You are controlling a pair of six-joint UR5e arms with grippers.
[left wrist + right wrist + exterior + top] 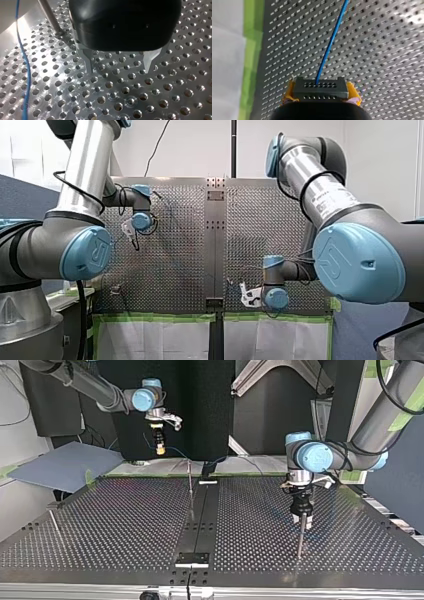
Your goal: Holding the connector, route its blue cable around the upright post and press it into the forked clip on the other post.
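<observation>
Right gripper (pixel 321 93) clamped on connector (pixel 320 86), long axis spanning pad to pad; blue cable (pixel 330 42) leaves straight ahead. Left gripper (pixel 118 67) fingers apart over bench (pixel 160 102), post (pixel 50 16) beside.

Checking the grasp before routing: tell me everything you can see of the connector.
The connector is a small dark grey rectangular block, plastic by the look, with two rows of small holes in its outward face and one row along the side toward the camera. It sits square between the yellow pads of my right gripper, clamped at its short ends. The blue cable leaves a hole near the middle of the outward face and runs ahead over the perforated table. Nothing else touches it.
</observation>
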